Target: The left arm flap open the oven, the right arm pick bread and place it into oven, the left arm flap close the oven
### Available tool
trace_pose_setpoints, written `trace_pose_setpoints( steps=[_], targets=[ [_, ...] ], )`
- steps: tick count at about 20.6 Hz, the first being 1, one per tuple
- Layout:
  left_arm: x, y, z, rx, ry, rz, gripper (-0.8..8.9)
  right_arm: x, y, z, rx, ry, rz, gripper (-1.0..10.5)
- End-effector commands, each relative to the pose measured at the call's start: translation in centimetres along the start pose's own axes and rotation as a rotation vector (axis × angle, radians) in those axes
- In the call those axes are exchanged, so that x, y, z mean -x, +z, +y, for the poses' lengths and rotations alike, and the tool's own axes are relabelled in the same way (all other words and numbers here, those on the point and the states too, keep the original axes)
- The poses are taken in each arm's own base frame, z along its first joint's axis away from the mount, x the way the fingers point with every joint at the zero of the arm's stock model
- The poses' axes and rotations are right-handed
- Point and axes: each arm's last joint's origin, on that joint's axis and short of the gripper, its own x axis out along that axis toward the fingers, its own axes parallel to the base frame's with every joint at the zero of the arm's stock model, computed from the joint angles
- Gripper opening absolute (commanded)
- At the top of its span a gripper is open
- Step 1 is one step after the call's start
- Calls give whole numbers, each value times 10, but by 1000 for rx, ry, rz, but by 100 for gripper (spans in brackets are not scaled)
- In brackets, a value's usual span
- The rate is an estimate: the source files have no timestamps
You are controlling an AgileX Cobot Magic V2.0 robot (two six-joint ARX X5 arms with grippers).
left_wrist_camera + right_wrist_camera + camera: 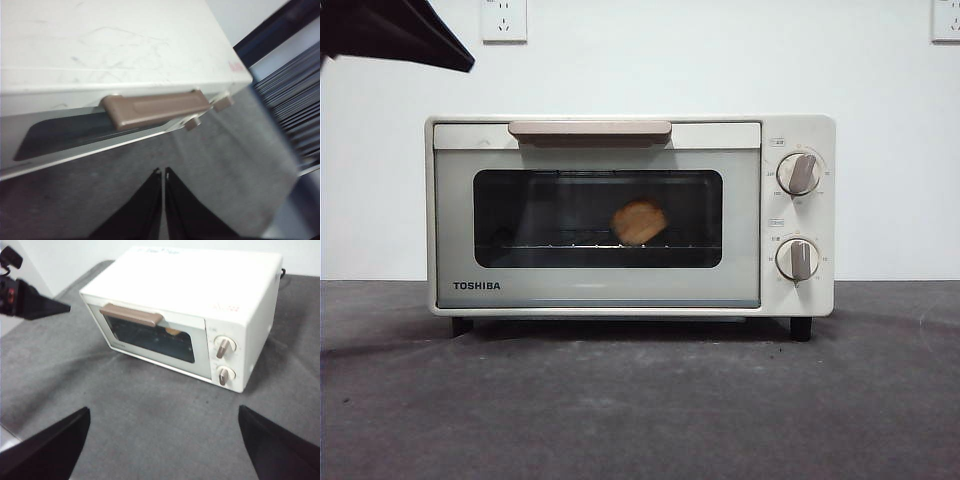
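The cream-white oven [600,292] stands on the dark table with its door closed. Through the dark glass window, the golden-brown bread [639,221] rests on the wire rack inside; the right wrist view shows a sliver of the bread [173,331] too. My left gripper [163,172] is shut and holds nothing. It hovers a short way in front of and above the beige handle [155,107], touching nothing, and appears as a black tip [420,40] in the top left corner of the front view. My right gripper [164,410] is open, empty, and well back from the oven [200,285].
Two round knobs [798,173] sit on the oven's right panel. Grey table surface [640,410] stretches in front of the oven. A white wall with sockets [504,20] is behind. A black slatted structure [295,110] lies beside the table in the left wrist view.
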Motion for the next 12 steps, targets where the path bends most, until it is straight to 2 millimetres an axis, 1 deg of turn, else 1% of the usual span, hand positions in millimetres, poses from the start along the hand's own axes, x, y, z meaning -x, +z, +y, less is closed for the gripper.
trace_pose_setpoints(
  steps=[1, 7, 12],
  targets=[
    [14, 1, -16, -192, 33, -27, 16, 2, 5, 2, -9, 16, -32, 473],
    [47, -12, -41, -300, 74, -78, 16, 2, 6, 2, -9, 17, -33, 473],
    [65, -15, -53, -342, 53, -150, 16, 2, 6, 2, -9, 16, -34, 471]
  ],
)
